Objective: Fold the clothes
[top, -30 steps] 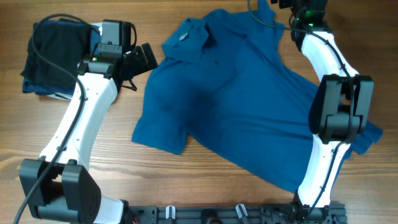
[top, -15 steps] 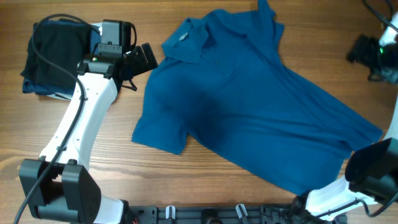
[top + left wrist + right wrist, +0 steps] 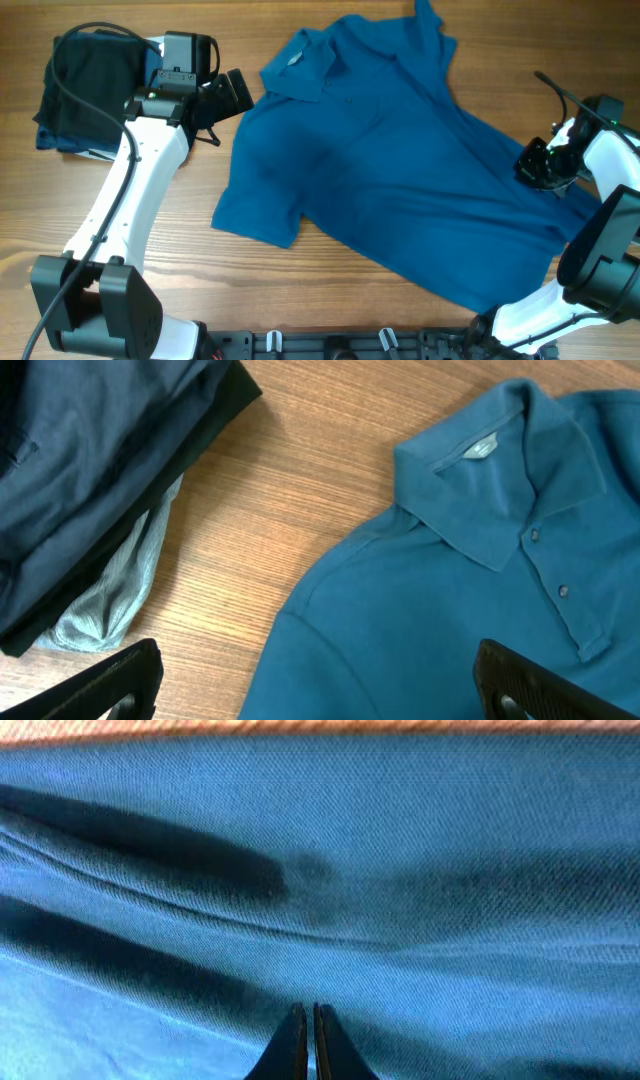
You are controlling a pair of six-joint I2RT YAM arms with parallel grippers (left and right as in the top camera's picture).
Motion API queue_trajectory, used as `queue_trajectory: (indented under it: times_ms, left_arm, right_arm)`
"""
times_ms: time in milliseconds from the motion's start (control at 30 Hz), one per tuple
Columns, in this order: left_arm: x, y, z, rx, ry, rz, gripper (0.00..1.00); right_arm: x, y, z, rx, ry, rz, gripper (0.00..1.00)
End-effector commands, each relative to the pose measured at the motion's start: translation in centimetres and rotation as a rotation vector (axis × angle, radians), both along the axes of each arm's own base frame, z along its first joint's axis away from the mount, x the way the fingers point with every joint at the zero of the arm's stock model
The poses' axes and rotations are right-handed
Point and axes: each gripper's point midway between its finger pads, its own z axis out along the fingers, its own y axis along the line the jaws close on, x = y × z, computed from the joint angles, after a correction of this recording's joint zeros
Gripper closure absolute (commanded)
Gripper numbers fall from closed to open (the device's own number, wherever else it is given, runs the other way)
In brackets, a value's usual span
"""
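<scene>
Overhead, the right hand (image 3: 530, 165), fingers closed together, sits at the soft medium-blue short-sleeved polo shirt's (image 3: 380, 170) right edge; the left hand (image 3: 238, 94) gapes empty beside its shoulder.

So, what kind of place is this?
Probably a robot lab bench set up for laundry folding: two white robot arms stand at a wooden table, a blue polo shirt lies spread on it, and a pile of folded clothes sits nearby.

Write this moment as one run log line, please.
polo shirt: unfolded, spread on table | left gripper: open, near collar | right gripper: shut, low over shirt's right edge
</scene>
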Motion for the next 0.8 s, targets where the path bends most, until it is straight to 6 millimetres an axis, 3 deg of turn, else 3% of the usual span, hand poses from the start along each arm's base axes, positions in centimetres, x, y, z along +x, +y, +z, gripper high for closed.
queue_trajectory:
  times_ms: [0, 467, 600, 767]
  left_arm:
    - [0.1, 0.1, 0.1, -0.003, -0.003, 0.0, 0.0]
    - [0.1, 0.1, 0.1, -0.003, -0.003, 0.0, 0.0]
    - [0.1, 0.1, 0.1, -0.003, -0.003, 0.0, 0.0]
    - [0.1, 0.1, 0.1, -0.003, -0.003, 0.0, 0.0]
  right_arm:
    - [0.0, 0.0, -0.3, -0.005, 0.0, -0.02, 0.96]
    - [-0.6, -1.0, -3.5, -0.04, 0.086, -0.038, 0.96]
    - [2.9, -3.1, -3.6, -0.13, -0.05, -0.046, 0.96]
    - [9.1, -7.4, -0.8, -0.321, -0.315, -0.081, 0.96]
